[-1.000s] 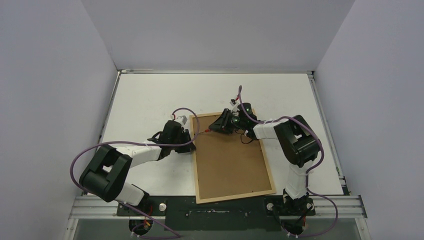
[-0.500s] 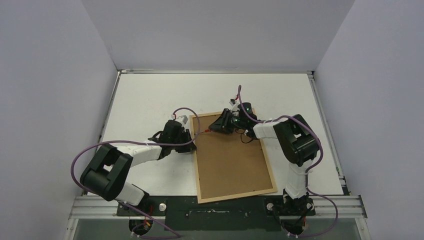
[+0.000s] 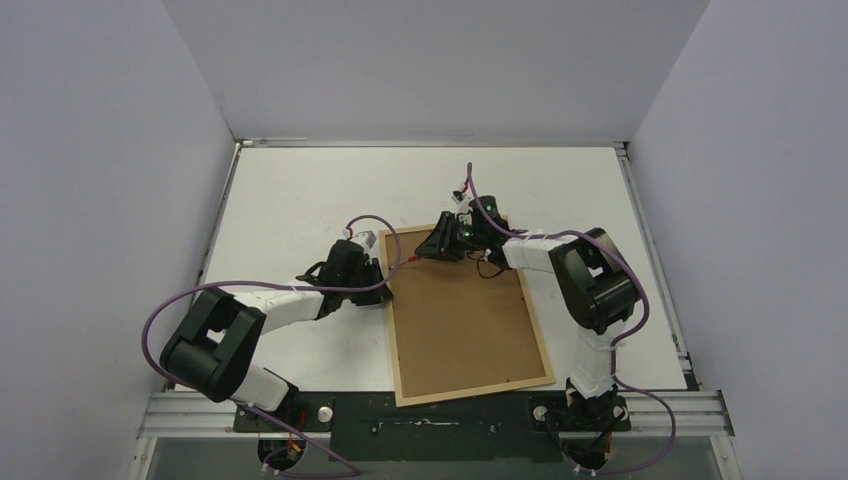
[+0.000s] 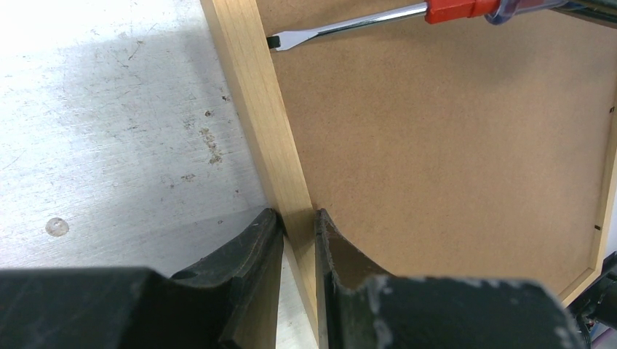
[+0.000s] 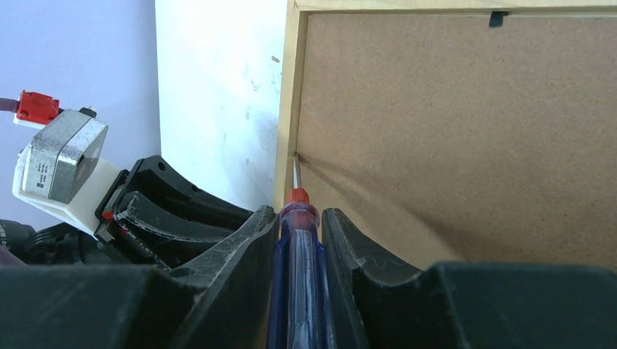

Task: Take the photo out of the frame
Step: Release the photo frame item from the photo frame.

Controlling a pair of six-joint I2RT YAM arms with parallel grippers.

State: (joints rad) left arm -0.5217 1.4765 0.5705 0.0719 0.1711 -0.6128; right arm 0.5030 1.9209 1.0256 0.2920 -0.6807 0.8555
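Frame [image 3: 473, 391] lies flat on the white table [image 3: 300, 190], back side up. It sits in the centre of the top view, its long sides running from the near edge toward the back wall and turned slightly anticlockwise. The brown backing panel [image 3: 465, 320] fills the opening inside the light wooden moulding.

Your left gripper [image 4: 295, 217] is at a narrow setting. One finger is on the outer face of the moulding and the other on the inner face, pinching the rail that runs along the left of the top view, in its upper half. In the left wrist view both fingertips touch the wood.

Your right gripper [image 5: 300, 214] is clamped on the blue handle of a screwdriver [image 5: 297, 269], with a finger pressed against each side. It hangs over the upper part of the frame in the top view. The shaft points toward the left rail.

In the left wrist view the flat tip meets the inner edge of that rail, where wood and panel join, farther up the rail than the pinch. You cannot tell from the views whether the tip has gone under the panel.

A small dark tab [image 5: 498, 18] sits on the rail at the top of the right wrist view.
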